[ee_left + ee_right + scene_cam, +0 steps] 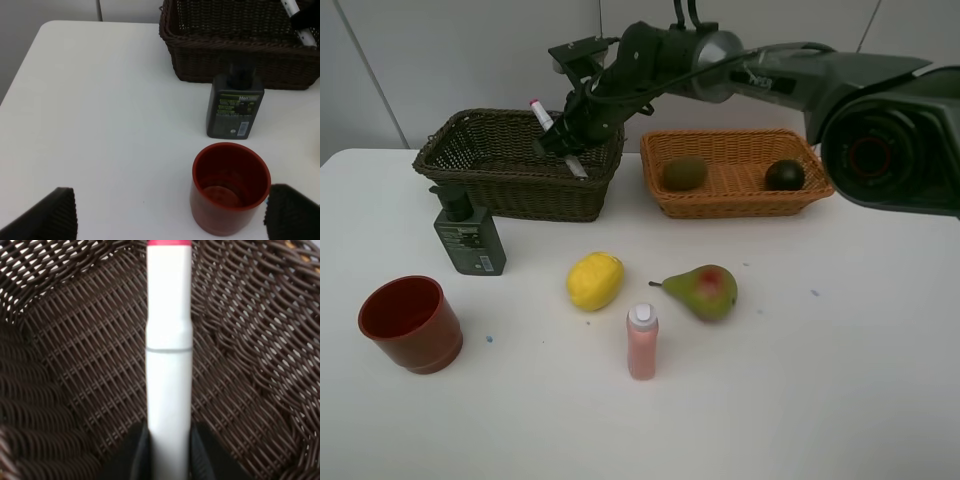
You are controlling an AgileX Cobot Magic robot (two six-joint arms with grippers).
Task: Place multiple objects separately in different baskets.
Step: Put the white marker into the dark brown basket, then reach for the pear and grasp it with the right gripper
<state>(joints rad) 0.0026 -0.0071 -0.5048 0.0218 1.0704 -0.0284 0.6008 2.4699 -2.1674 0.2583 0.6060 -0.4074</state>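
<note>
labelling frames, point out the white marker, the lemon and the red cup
white marker (169, 340), right wrist view, mid barrel
yellow lemon (595, 281), exterior high view, centre of rind
red cup (227, 195), left wrist view, inner floor

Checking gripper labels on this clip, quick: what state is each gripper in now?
Left gripper: open, holding nothing.
Right gripper: shut on the white marker, over the dark brown basket.

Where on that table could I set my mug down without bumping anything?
Widest bare patch: the table's right side, before the light basket and right of the pear. Another: the near edge between red cup and pink bottle. Crowded: mid-table around the lemon, and over the dark basket, where the right end effector holds a marker.
</note>
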